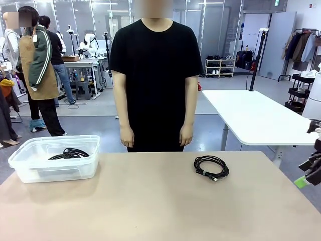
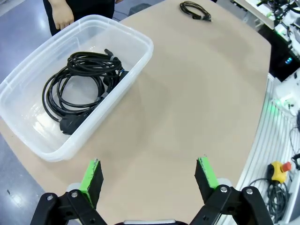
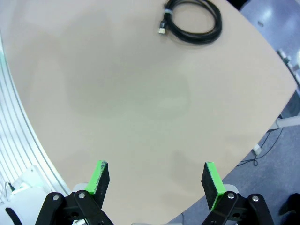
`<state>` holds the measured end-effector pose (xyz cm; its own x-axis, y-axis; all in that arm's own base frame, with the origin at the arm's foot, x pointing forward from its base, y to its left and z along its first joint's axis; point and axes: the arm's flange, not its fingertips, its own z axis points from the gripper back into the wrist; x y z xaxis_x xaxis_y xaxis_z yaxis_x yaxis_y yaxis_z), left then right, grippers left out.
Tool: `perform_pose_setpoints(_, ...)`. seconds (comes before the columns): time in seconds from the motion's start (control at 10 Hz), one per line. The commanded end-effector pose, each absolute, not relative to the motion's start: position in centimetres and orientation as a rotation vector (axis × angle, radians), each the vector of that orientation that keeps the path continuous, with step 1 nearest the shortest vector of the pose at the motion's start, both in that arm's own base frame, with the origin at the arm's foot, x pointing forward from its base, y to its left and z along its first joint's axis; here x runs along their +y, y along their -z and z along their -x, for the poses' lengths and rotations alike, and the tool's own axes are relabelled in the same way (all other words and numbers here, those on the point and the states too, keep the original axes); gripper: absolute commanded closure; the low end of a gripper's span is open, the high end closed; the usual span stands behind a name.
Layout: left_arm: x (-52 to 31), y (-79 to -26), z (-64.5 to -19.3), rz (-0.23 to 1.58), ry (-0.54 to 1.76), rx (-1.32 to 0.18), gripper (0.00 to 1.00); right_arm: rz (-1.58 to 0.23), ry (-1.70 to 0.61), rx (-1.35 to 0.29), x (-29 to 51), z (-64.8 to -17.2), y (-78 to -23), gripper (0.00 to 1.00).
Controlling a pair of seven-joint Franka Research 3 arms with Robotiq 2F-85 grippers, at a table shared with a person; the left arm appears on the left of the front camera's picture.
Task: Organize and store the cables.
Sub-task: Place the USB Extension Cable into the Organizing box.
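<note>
One coiled black cable (image 1: 211,167) lies on the tan table, right of centre, in front of the person. It also appears at the top of the left wrist view as the coil (image 2: 194,9) and at the top of the right wrist view as the coil (image 3: 192,21). More cables (image 2: 82,86) lie tangled in a clear plastic bin (image 1: 30,173) at the table's left. My left gripper (image 2: 149,180) hovers open above the table beside the bin (image 2: 140,56), holding nothing. My right gripper (image 3: 157,183) is open and empty over the table's near right edge, well short of the coil; one green pad (image 1: 301,182) shows at the right edge.
A person (image 1: 155,75) stands at the far side with both hands hanging down; one hand (image 2: 61,16) is near the bin's far end. A white table (image 1: 251,115) stands behind on the right. Bare tabletop (image 1: 150,201) lies between bin and coil.
</note>
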<state>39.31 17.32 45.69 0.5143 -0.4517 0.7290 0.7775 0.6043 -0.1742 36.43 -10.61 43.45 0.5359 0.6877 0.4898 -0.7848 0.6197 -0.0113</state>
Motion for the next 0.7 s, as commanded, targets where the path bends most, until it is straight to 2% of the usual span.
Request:
perform_pose_setpoints(0.0, 17.2, -46.1, -39.8, 0.521, 0.757, -0.703, 0.00, -0.194, -1.072, -0.392, -4.4, -39.1, -43.0, 0.00)
perform_pose_setpoints(0.6, 17.2, -46.1, -39.8, 0.521, 0.757, -0.703, 0.00, -0.042, -1.198, -0.178, 12.7, -50.8, -41.3, 0.00)
